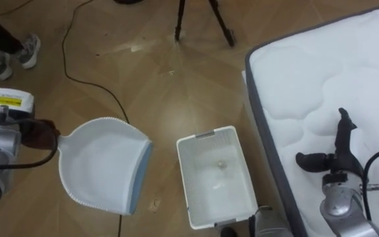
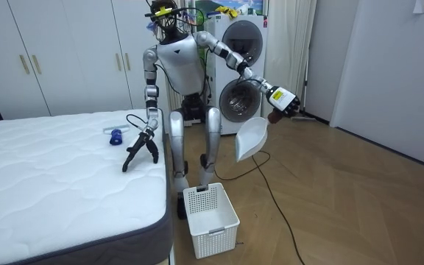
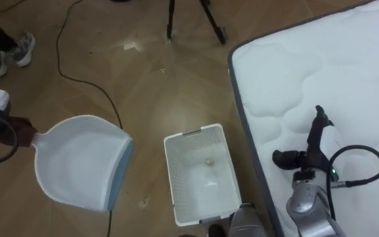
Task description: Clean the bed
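My left hand (image 1: 40, 135) is shut on the handle of a white dustpan (image 1: 104, 164), held out over the wooden floor to my left. A white plastic basket (image 1: 184, 178) stands on the floor by the bed's edge, with a small pale crumb (image 1: 221, 164) inside it. My right hand (image 1: 337, 158) hovers low over the white quilted mattress (image 1: 321, 72) near its edge, fingers straight and spread, holding nothing. In the room view I stand upright beside the bed (image 2: 50, 177), and a small blue object (image 2: 115, 136) lies on it beyond my right hand (image 2: 140, 151).
A person's feet (image 1: 18, 52) show at the far left on the floor. Tripod legs (image 1: 202, 20) stand ahead of the basket. Behind me are stacked washing machines (image 2: 238, 73) and white wardrobes (image 2: 65, 51).
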